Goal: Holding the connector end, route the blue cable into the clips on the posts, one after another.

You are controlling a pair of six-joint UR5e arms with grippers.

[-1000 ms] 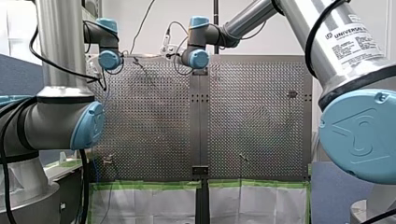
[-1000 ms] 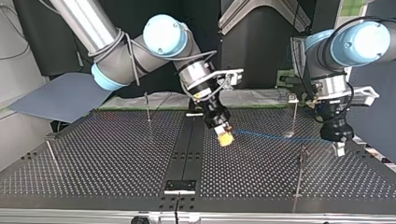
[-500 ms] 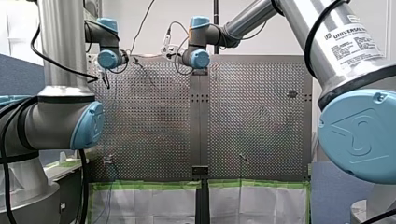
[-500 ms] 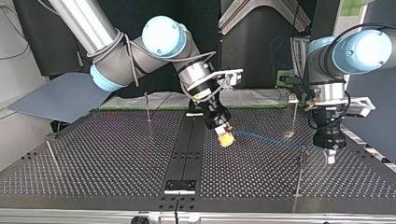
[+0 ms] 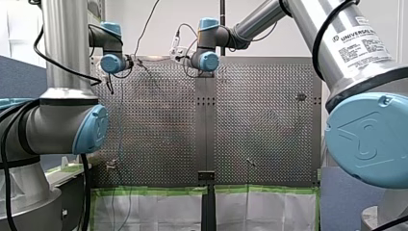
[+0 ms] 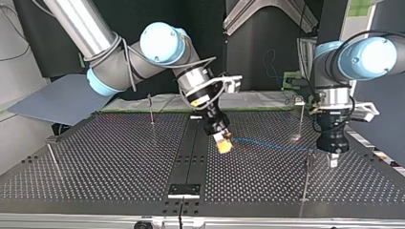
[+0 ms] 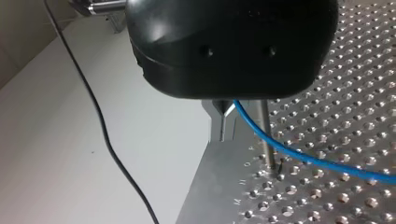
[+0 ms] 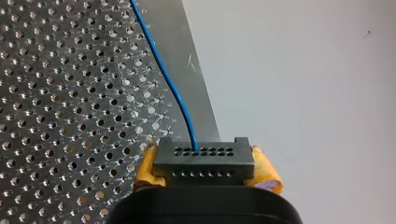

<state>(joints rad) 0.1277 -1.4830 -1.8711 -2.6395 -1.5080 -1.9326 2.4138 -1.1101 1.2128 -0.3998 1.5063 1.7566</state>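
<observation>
My right pincer (image 8: 204, 169) pinches the black connector (image 8: 204, 156) between its yellow pads (image 8: 266, 172), held above the counter (image 6: 105, 157) just beside its middle strip. The blue cable (image 6: 267, 144) leaves the connector ahead of that pincer. It runs low toward the counter's edge at the top view's right, past a thin post (image 6: 306, 179), to my left pincer (image 6: 333, 161). I cannot tell whether that one is spread or pressed together.

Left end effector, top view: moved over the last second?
Yes: my left end effector moved toward the view's left, closing on the thin post beside it.
</observation>
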